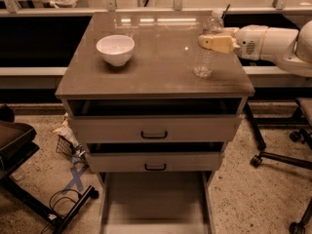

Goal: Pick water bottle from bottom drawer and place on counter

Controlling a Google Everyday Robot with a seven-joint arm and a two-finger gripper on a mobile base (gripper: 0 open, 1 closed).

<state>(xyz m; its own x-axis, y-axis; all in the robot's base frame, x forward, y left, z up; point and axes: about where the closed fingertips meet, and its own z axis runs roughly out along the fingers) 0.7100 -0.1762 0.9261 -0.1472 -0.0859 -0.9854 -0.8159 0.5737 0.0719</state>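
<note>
The water bottle [204,63] is a clear ribbed bottle with a white cap. It stands upright at the right side of the counter [156,62], its base at the surface. My gripper [208,42] reaches in from the right and is shut on the bottle's upper body, just below the cap. The bottom drawer [153,199] is pulled out at the foot of the cabinet and its floor is bare.
A white bowl [115,49] sits at the counter's left. The two upper drawers with black handles [154,134] stand slightly open. An office chair base [278,155] is on the right, a dark chair [14,140] and cables on the left. A rail runs behind the cabinet.
</note>
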